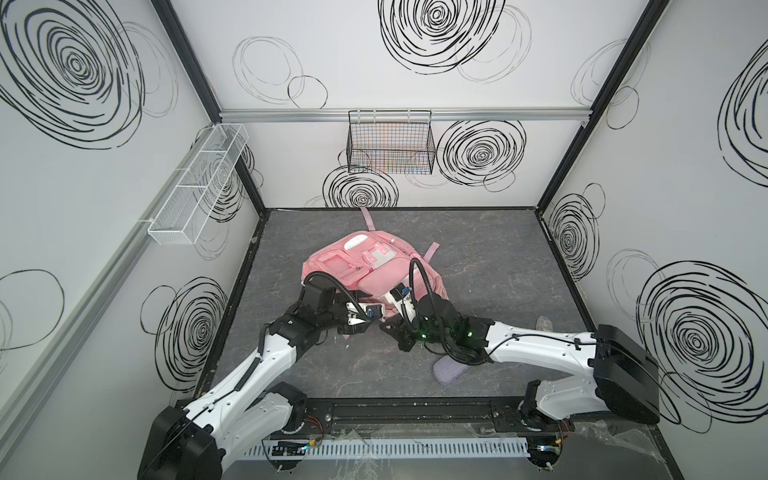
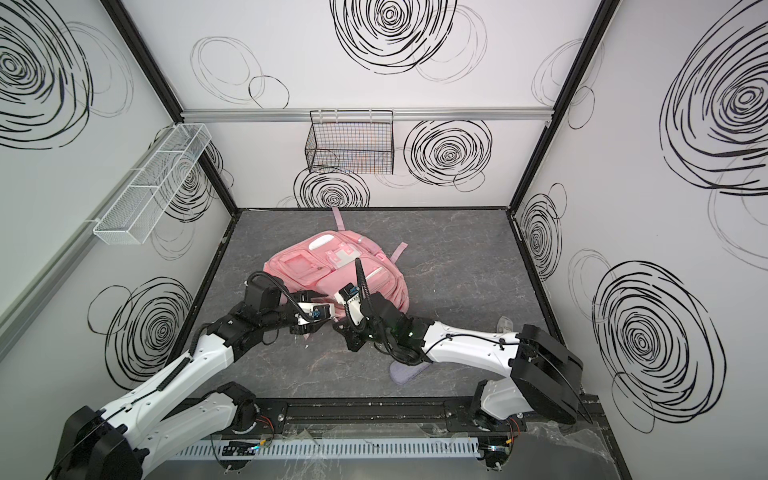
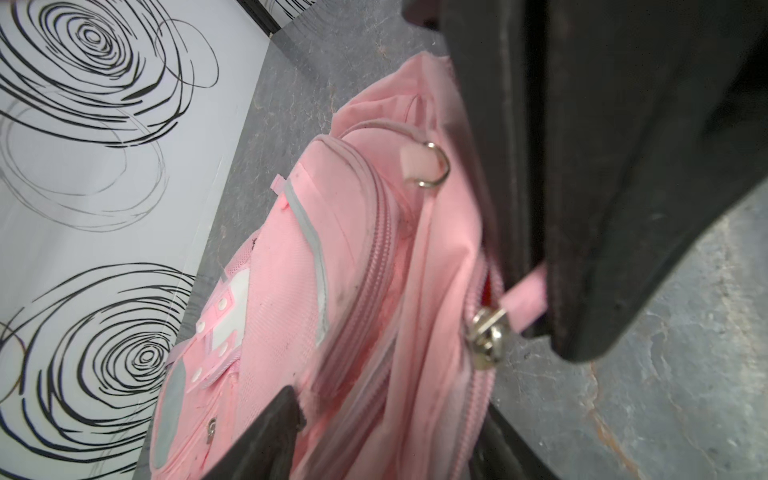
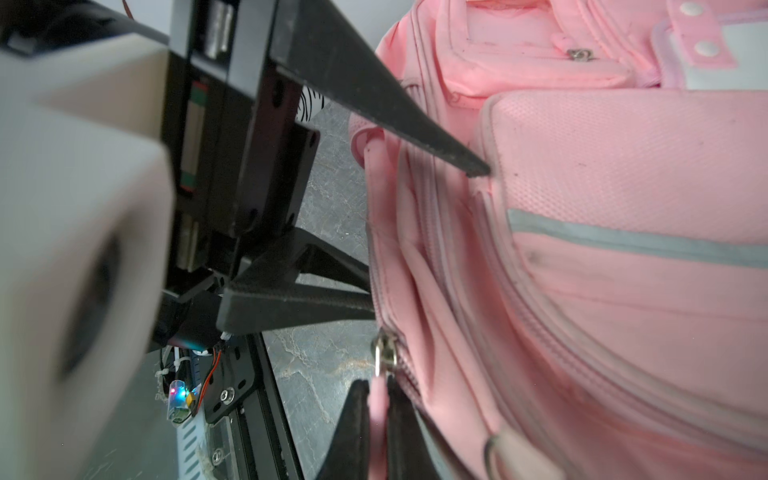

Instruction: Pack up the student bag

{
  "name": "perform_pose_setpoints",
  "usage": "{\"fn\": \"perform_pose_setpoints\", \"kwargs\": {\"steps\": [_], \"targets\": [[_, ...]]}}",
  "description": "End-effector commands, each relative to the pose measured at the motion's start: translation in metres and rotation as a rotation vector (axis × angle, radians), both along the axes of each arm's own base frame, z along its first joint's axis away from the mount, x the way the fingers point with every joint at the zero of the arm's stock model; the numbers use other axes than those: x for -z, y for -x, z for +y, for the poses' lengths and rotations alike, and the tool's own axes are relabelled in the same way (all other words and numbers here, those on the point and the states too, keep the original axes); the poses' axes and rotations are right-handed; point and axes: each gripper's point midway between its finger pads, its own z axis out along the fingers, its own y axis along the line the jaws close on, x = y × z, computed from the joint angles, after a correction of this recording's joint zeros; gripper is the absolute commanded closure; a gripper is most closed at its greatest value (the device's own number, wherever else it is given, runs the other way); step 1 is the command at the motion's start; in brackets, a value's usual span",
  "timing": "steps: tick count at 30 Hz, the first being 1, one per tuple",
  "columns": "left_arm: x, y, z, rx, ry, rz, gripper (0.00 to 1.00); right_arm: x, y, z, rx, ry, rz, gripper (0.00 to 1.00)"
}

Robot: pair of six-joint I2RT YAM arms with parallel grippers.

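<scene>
Looks like the unzipping step. The bag (image 1: 374, 270) lies flat on the middle of the table (image 1: 498, 249). At the bag's near edge the right gripper (image 4: 376, 386) is clamped on the zipper tab (image 3: 525, 301). The left gripper (image 4: 426, 235) straddles the fabric beside it, can't tell if it's pinching. Next I'd brace the bag and pull along the zipper.

Both top views looked steeply down from high at the near edge over the whole tabletop (image 1: 498, 257), wrist cameras sat close against the student bag (image 3: 282, 291), shared by all four.
</scene>
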Motion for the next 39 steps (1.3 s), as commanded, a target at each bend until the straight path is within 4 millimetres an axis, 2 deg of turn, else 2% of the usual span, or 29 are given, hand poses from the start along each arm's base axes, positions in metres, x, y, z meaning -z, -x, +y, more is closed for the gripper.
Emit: {"fn": "perform_pose_setpoints", "kwargs": {"steps": [1, 2, 3, 4, 10, 15, 21, 23, 25, 26, 27, 30, 31, 33, 36, 39], "targets": [[-0.004, -0.004, 0.001, 0.002, -0.013, -0.045, 0.73, -0.073, -0.001, 0.014, -0.03, -0.199, -0.091, 1.0], [-0.004, -0.007, 0.004, -0.016, -0.018, -0.064, 0.87, -0.074, -0.001, 0.013, -0.027, -0.198, -0.09, 1.0], [-0.005, -0.009, 0.006, -0.032, -0.025, -0.087, 0.95, -0.075, -0.002, 0.012, -0.022, -0.193, -0.09, 1.0], [-0.005, -0.01, 0.009, -0.045, -0.031, -0.104, 1.0, -0.077, -0.004, 0.01, -0.017, -0.189, -0.091, 1.0], [-0.016, -0.025, 0.03, -0.19, -0.024, -0.22, 1.0, -0.07, -0.013, -0.017, 0.054, -0.129, -0.07, 1.0], [-0.037, -0.045, 0.057, -0.364, 0.031, -0.315, 1.0, -0.052, -0.021, -0.062, 0.157, -0.061, -0.078, 1.0], [-0.044, -0.068, 0.083, -0.543, 0.032, -0.329, 1.0, -0.045, -0.041, -0.119, 0.311, -0.016, -0.111, 1.0], [-0.045, -0.071, 0.087, -0.564, 0.018, -0.332, 1.0, -0.049, -0.045, -0.126, 0.33, -0.032, -0.11, 1.0], [-0.049, -0.064, 0.079, -0.518, 0.021, -0.336, 1.0, -0.059, -0.044, -0.121, 0.311, -0.069, -0.11, 1.0], [-0.052, -0.057, 0.071, -0.471, 0.038, -0.331, 0.88, -0.066, -0.041, -0.115, 0.282, -0.099, -0.106, 1.0], [-0.056, -0.048, 0.062, -0.413, 0.054, -0.329, 0.68, -0.071, -0.037, -0.107, 0.243, -0.127, -0.099, 1.0], [-0.068, -0.016, 0.033, -0.237, 0.093, -0.317, 0.17, -0.08, -0.029, -0.088, 0.179, -0.165, -0.078, 1.0], [-0.071, -0.006, 0.025, -0.186, 0.099, -0.31, 0.09, -0.082, -0.025, -0.082, 0.16, -0.168, -0.079, 1.0], [-0.078, 0.014, 0.009, -0.1, 0.114, -0.294, 0.01, -0.085, -0.016, -0.069, 0.12, -0.179, -0.079, 1.0], [-0.086, 0.03, -0.012, -0.042, 0.127, -0.251, 0.01, -0.087, -0.004, -0.054, 0.074, -0.197, -0.071, 1.0], [-0.078, 0.045, -0.036, 0.012, 0.111, -0.176, 0.02, -0.09, 0.007, -0.042, 0.036, -0.214, -0.068, 1.0]]}}
